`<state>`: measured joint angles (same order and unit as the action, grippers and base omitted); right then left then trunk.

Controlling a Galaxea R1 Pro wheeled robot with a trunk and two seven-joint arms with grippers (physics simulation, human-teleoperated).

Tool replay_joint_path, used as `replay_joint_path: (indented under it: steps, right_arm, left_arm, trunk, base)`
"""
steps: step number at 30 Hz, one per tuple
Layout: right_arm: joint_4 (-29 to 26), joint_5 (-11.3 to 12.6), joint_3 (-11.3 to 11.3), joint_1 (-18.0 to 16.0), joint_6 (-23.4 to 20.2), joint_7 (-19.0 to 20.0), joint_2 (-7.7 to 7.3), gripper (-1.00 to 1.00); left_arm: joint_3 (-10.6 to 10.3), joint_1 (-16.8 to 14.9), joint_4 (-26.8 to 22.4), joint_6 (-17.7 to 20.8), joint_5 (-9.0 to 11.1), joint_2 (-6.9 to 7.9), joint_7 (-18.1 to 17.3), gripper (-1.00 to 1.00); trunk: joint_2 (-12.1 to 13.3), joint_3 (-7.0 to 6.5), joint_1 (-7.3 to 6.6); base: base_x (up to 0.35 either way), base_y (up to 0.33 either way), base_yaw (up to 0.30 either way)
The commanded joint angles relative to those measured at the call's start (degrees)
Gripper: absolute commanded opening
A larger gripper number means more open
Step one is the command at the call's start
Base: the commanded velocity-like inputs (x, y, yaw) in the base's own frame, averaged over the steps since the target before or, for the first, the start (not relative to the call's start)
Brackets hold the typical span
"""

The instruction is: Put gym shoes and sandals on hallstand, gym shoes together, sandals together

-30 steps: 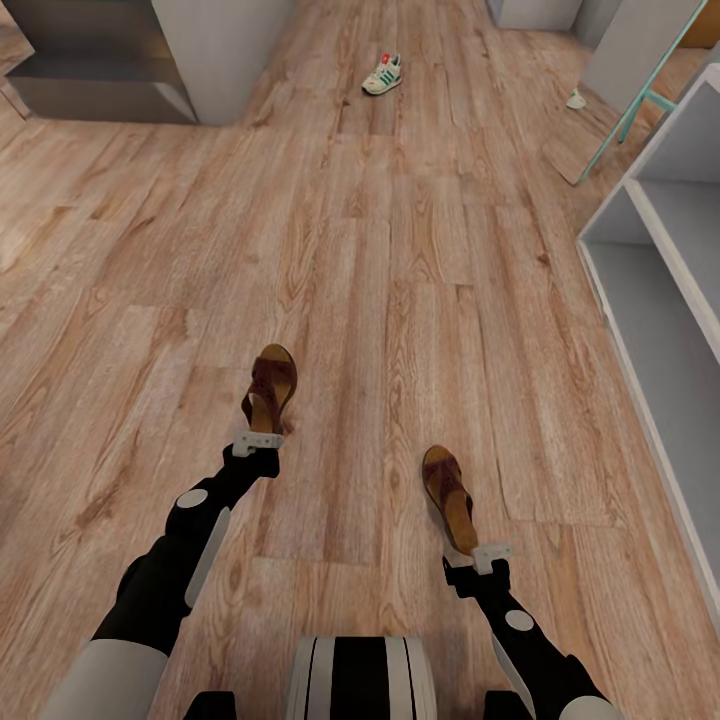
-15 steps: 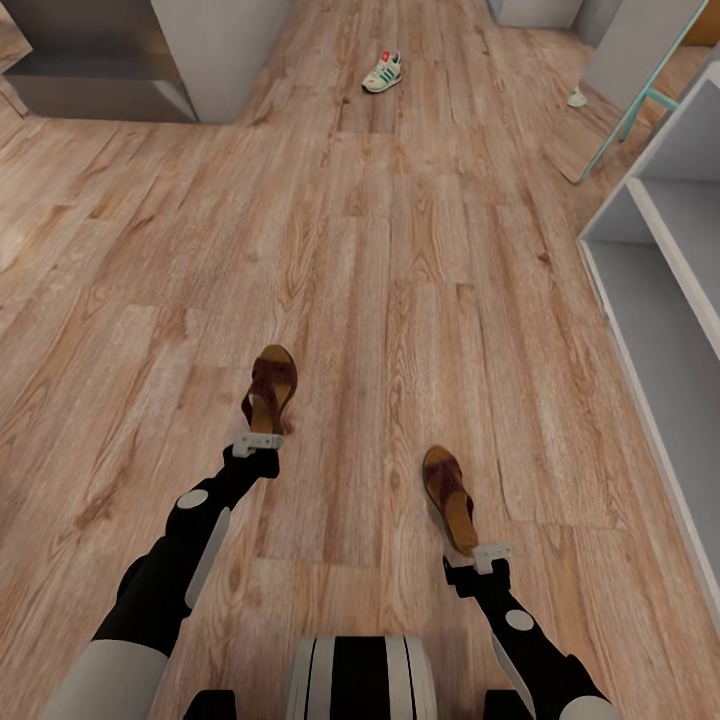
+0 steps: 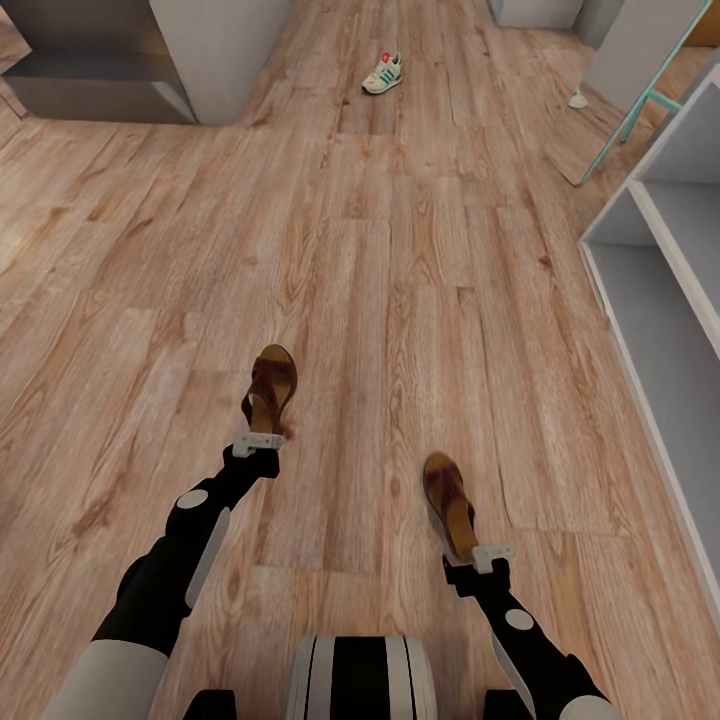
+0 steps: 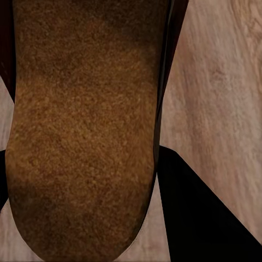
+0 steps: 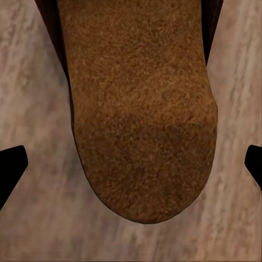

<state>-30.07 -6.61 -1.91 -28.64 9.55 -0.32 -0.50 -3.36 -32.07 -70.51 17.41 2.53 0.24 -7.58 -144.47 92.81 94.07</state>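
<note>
Two dark brown sandals with tan insoles lie in front of me over the wood floor (image 3: 420,250). My left gripper (image 3: 258,440) is shut on the heel of the left sandal (image 3: 271,384); its insole (image 4: 82,125) is pressed against a dark finger (image 4: 207,213). My right gripper (image 3: 489,553) is open, its fingertips (image 5: 11,164) standing wide on both sides of the right sandal's (image 3: 446,494) heel (image 5: 142,120) without touching it. One white gym shoe (image 3: 383,74) with green stripes lies far ahead. The pale unit with staggered open tiers at the right edge looks like the hallstand (image 3: 650,250).
A grey low unit (image 3: 90,80) with a tall pale panel stands at the far left. A small white object (image 3: 576,98) lies at the far right beside a teal-framed panel (image 3: 625,110). Wide open floor stretches between me and the gym shoe.
The right sandal has shifted slightly toward my right gripper. The left arm, its sandal and the camera have crept slightly forward.
</note>
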Motion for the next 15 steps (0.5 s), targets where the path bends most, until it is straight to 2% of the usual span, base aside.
replay_joint_path:
  steps: [1,15]
  right_arm:
    - [0.0,-0.4,-0.1,0.0,0.1,0.0,-0.03,1.0]
    - [0.0,-0.4,-0.1,0.0,0.1,0.0,-0.03,1.0]
  left_arm:
    - [0.0,0.0,-0.1,0.3,0.1,0.03,-0.2,-1.0]
    - [-0.1,0.0,-0.2,0.4,0.0,0.09,-0.2,-1.0]
  trunk:
    - [0.0,0.03,0.01]
    - [0.0,0.26,0.03]
  base:
    - [0.115,0.0,0.0]
    - [0.013,0.0,0.0]
